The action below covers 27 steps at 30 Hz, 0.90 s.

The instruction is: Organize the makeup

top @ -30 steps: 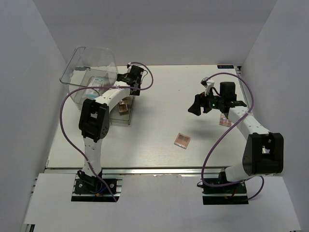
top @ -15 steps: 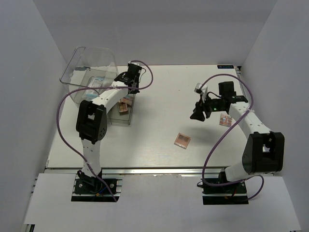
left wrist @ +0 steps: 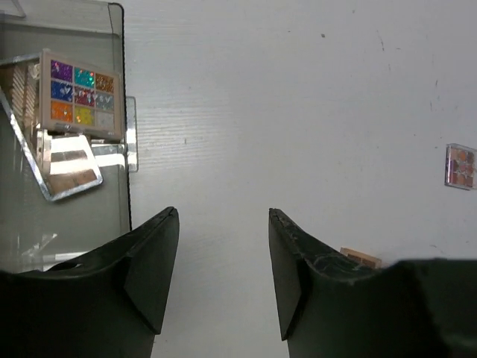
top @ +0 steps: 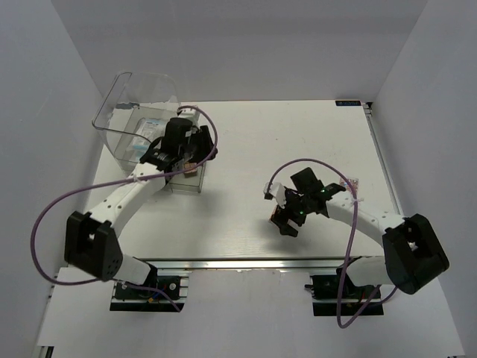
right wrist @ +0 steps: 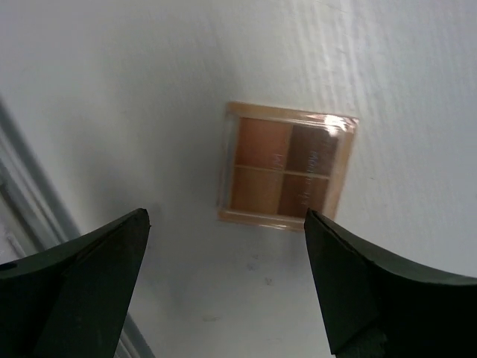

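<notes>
A square four-pan brown eyeshadow palette (right wrist: 287, 168) lies flat on the white table. My right gripper (right wrist: 226, 216) hovers just short of it, open wide and holding nothing. From above, the right gripper (top: 287, 216) covers most of that palette. My left gripper (top: 192, 149) hangs over the clear organizer tray (top: 186, 185), open and empty (left wrist: 223, 212). In the tray sit a colourful multi-pan palette (left wrist: 82, 93) and a brown palette (left wrist: 71, 164). A small pinkish palette (top: 349, 183) lies alone at the right, and shows too as the small palette (left wrist: 460, 165). A peach compact's edge (left wrist: 361, 258) peeks from behind my left finger.
A large clear plastic bin (top: 119, 101) stands at the back left with a white-blue packet (top: 145, 134) inside. The table's metal front rail (top: 246, 261) runs just below the right gripper. White walls enclose the table on three sides.
My right arm swung down and left from the small pinkish palette to just above the square brown palette. My left arm pulled back from the tray's far side to over it.
</notes>
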Motion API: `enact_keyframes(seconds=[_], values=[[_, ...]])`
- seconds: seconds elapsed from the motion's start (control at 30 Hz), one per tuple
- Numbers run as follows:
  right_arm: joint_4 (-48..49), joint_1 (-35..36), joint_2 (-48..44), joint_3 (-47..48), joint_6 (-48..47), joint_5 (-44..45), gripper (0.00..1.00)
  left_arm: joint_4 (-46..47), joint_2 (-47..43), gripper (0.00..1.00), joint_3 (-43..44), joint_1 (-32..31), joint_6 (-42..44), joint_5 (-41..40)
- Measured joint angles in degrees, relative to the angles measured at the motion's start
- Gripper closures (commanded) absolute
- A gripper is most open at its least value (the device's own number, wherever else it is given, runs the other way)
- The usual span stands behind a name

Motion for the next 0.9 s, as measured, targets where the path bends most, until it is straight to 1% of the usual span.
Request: enact_keyframes(seconds=[0.07, 0.17, 0.3, 0.4, 0.57, 0.9], values=[[3.17, 1.53, 0.59, -0.63, 4.76, 6.05, 0.11, 0.63, -3.82, 0.37, -3.28, 0.0, -1.11, -0.35], [7.19, 1.68, 3.26, -0.59, 9.29, 14.51, 0.11, 0.76, -9.18, 0.36, -7.54, 0.0, -2.84, -1.36], [9.27, 1.86, 7.28, 2.43, 14.43, 18.45, 0.11, 0.83, -13.64, 0.35, -10.99, 0.0, -4.83, -2.93], [10.32, 2.62, 9.25, 4.04, 16.65, 19.52, 0.11, 0.59, -15.45, 0.35, -12.48, 0.0, -5.97, -3.96], [11.08, 4.04, 10.01, 4.59, 17.77, 19.32, 0.12, -0.42, -17.86, 0.34, -14.14, 0.0, -6.86, -5.44], [7.91, 4.44, 10.01, 2.99, 16.72, 13.7, 0.12, -2.51, -22.25, 0.34, -15.06, 0.0, -7.76, -6.71]])
